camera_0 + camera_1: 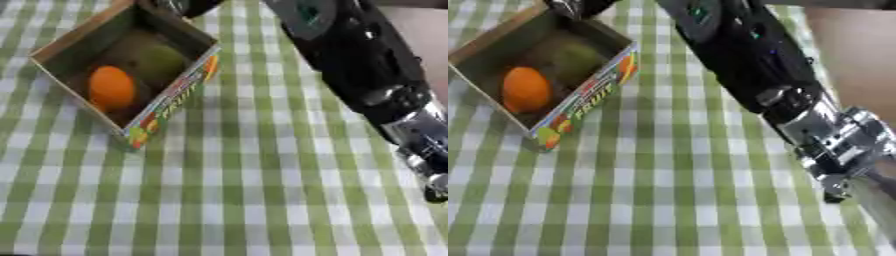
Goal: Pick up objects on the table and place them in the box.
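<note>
An open cardboard box (175, 97) with a printed fruit side stands askew at the upper left of the checked cloth. Inside it lie an orange fruit (111, 87) and, behind that, a green fruit (157, 62). My right arm (350, 55) runs as a thick black limb from a silver joint at the lower right up to the top edge. Only a dark bit of my right hand (191, 5) shows there, just above the box's far corner, and the rest is cut off by the picture's edge. No left hand shows in either view.
A green and white checked cloth (245, 190) covers the table. Bare brown tabletop (855, 55) shows past the cloth's edge at the upper right.
</note>
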{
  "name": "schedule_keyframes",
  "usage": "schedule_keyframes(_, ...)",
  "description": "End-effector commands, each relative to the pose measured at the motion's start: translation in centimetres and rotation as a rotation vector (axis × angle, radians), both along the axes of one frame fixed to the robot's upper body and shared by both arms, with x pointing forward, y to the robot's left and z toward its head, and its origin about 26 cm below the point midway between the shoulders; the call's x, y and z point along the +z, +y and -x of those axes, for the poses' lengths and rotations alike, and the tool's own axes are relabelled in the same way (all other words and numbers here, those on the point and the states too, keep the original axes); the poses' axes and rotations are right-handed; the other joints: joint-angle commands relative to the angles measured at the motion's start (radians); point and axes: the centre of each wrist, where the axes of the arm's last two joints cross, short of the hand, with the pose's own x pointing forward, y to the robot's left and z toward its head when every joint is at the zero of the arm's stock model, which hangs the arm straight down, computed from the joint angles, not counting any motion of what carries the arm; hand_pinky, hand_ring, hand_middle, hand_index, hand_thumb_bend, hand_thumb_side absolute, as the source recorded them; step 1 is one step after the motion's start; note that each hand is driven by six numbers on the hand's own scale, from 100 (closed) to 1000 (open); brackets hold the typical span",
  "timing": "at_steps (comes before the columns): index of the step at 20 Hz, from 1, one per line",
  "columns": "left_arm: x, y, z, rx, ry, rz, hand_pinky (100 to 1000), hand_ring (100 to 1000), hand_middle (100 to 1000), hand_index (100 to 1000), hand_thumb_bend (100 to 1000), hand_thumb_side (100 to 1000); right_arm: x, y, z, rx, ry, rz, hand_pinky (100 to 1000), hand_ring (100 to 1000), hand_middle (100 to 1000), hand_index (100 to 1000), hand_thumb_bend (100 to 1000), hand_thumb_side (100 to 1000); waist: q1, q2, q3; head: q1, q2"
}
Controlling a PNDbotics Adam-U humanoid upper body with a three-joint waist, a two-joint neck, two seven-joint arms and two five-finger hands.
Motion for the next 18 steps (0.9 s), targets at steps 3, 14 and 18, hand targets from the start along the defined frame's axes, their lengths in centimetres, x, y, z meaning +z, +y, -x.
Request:
schedule_keyframes(3,0.4,0.9,0.5,0.048,-0.016,-0.007,691,658,638,829,100,430,2.6,-5.0,7.4,0.047,-0.080,-0.202,890,588,651,866,100,100,0.014,-0.031,-0.018,0.050,0.002)
schedule_keyframes(14,-0.6,1.0,0.6,0.073,-0.001,0.047,691,659,639,830,100,436,-0.7,-12.3,7.6,0.031,-0.167,-0.380,891,590,716,869,100,368,0.056,-0.018,-0.053,0.120,-0.010)
schedule_keyframes(18,-0.2,0.6,0.4,0.061,-0.021,0.084,693,662,639,830,110,431,-2.0,-13.0,7.3,0.057,-0.230,-0.446,896,637,736,870,100,365,0.062,-0.017,-0.073,0.131,-0.009)
